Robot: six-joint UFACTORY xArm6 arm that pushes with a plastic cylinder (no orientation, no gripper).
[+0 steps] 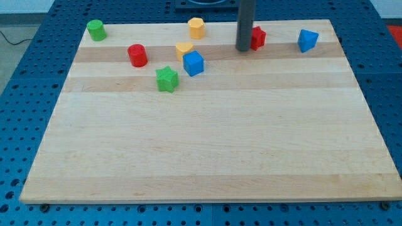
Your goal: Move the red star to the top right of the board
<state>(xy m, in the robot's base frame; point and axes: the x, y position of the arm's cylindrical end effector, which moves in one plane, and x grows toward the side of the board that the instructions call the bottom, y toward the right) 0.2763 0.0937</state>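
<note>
The red star (258, 37) lies near the board's top edge, right of the middle, partly hidden by my rod. My tip (244, 49) rests on the board right against the star's left side. A blue block (307, 40) of unclear shape lies to the star's right, nearer the top right corner.
On the wooden board (201, 144): a green cylinder (96, 29) at the top left, a red cylinder (137, 55), a yellow block (196, 27) at the top edge, a yellow half-round block (183, 49), a blue cube (193, 63) and a green star (167, 79).
</note>
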